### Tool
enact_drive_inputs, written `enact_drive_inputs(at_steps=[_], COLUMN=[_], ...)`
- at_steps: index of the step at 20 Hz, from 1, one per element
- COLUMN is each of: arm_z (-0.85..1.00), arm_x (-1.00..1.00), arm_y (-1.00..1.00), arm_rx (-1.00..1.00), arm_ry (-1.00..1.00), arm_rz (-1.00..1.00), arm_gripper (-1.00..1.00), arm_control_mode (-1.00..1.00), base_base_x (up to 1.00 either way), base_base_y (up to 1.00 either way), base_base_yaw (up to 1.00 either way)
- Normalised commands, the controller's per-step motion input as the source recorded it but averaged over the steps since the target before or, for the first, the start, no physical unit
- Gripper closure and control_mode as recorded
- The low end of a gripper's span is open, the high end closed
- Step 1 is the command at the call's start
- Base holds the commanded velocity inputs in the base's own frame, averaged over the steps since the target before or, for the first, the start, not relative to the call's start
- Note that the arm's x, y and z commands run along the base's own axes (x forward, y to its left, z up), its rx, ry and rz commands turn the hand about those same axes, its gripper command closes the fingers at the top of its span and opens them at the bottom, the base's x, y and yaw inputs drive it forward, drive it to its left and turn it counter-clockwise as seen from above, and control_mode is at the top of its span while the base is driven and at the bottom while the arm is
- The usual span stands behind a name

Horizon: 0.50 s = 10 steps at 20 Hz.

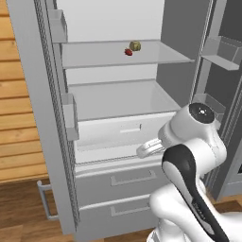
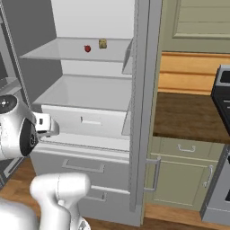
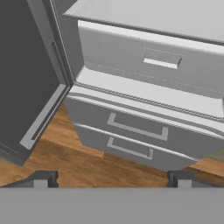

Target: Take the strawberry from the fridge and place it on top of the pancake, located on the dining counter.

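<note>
Fridge doors open; strawberry on upper white shelf, just beside yellowish-olive round item. Gripper low, facing lower drawers, fingers spread wide, holding nothing. Step in hand: reach for berry. Judgement: raise hand to shelf height, enter straight between doors, centre jaws on berry alone, avoid nudging neighbour. Berry tiny, rounded, likely to roll; shelves smooth, flat, white; drawers matte grey with bar handles.
</note>
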Motion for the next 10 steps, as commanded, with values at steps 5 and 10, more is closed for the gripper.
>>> enact_drive_inputs(at_steps=[5, 10], arm_z=[-0.05, -0.36], arm_x=[-0.05, 0.00], arm_y=[-0.29, 0.00], arm_rx=[-0.08, 0.00], arm_ry=[-0.05, 0.00], arm_rz=[-0.08, 0.00], arm_gripper=[-1.00, -1.00], arm_control_mode=[-1.00, -1.00], base_base_x=[0.00, 0.00], base_base_y=[0.00, 0.00], base_base_yaw=[0.00, 0.00])
